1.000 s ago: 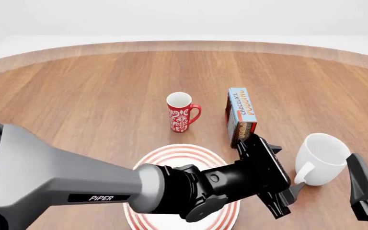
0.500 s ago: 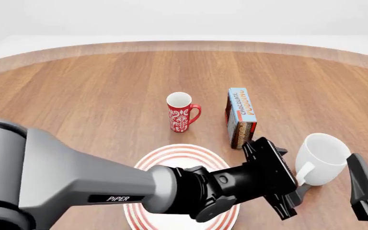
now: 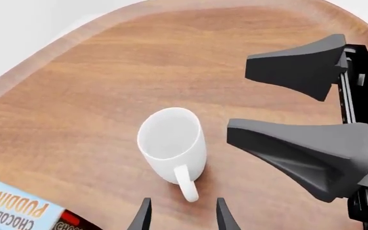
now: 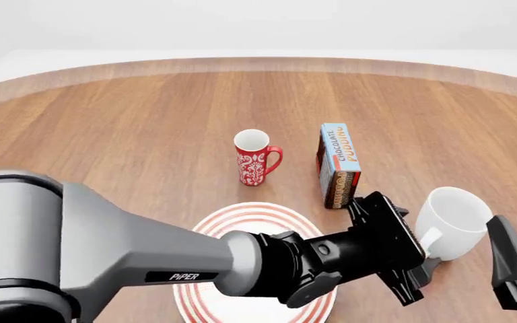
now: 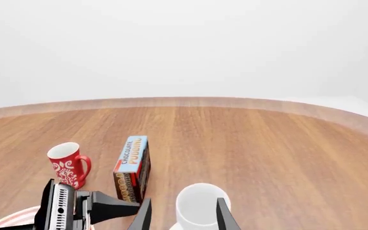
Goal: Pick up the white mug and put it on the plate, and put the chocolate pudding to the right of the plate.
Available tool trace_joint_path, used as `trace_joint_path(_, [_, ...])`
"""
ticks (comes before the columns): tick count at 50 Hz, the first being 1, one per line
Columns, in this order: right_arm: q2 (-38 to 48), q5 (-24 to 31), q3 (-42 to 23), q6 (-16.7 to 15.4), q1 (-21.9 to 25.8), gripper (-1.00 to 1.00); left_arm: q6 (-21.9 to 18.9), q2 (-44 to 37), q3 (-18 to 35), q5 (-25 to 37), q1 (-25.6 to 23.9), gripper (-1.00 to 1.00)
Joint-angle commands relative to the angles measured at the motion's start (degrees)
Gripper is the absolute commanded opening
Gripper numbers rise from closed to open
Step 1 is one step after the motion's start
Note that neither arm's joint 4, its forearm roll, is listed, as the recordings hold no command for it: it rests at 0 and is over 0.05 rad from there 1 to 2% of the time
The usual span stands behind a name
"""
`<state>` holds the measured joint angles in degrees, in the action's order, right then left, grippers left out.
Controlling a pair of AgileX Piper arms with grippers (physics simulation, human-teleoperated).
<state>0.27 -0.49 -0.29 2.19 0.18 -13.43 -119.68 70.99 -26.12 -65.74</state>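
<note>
Beside the left jaws, the white mug stands upright.

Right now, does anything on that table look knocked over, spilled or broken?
No, nothing stands out. The white mug, the red mug and the chocolate pudding all stand upright on the wooden table, and the plate lies flat. No spill or damage shows.

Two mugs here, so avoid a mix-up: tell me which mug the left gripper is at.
The plain white mug, right of the pudding. The left gripper sits open at its handle; the slimmer red patterned mug stands farther back.
</note>
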Motion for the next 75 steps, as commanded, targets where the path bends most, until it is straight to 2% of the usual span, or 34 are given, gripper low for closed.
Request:
trace_joint_path(1, [-0.10, 0.07, -0.03, 0.20, -0.01, 1.00, 0.37, -1.22, 1.81, 0.78, -0.09, 1.00])
trace_joint_path(33, [-0.25, 0.31, -0.15, 0.68, -0.03, 1.00, 1.87, -4.90, 6.30, 2.31, 0.00, 1.00])
trace_joint_path(45, [1.35, -1.63, 0.19, 0.79, -0.04, 1.00, 2.57, -6.62, 8.24, 2.84, 0.25, 1.00])
trace_joint_path(75, [-0.25, 0.25, -0.26, 1.10, -0.08, 1.00, 3.92, -10.78, 11.59, 3.60, 0.34, 1.00])
